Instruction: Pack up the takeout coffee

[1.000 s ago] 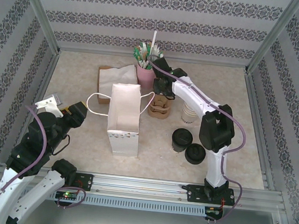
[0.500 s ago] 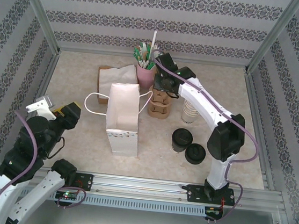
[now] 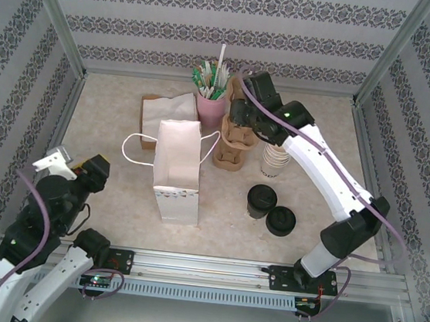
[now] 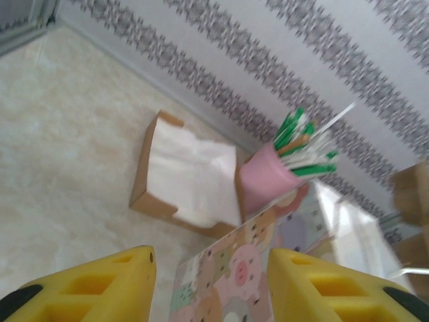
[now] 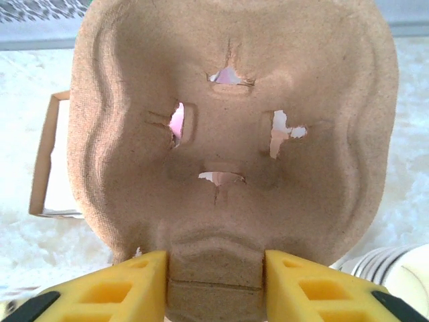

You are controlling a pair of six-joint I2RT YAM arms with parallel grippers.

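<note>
At the near left, the left gripper (image 4: 211, 288) hangs half open, nothing between its fingers. The lidded takeout coffee (image 3: 260, 200) stands on the table right of the white paper bag (image 3: 177, 168), beside a pile of black lids (image 3: 280, 220). Farther back, the right gripper (image 5: 214, 285) clamps a cardboard cup carrier (image 5: 231, 134) by its edge, near the pink straw cup (image 3: 209, 107).

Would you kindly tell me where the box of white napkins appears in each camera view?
Top external: the napkin box sits rear left, behind the white paper bag.
Left wrist: the box lies left of centre, above the open left gripper.
Right wrist: the box is a sliver at the left edge, behind the pulp cup carrier in the right gripper.
Shared landmark: the pink cup of stirrers, right of the box.
</note>
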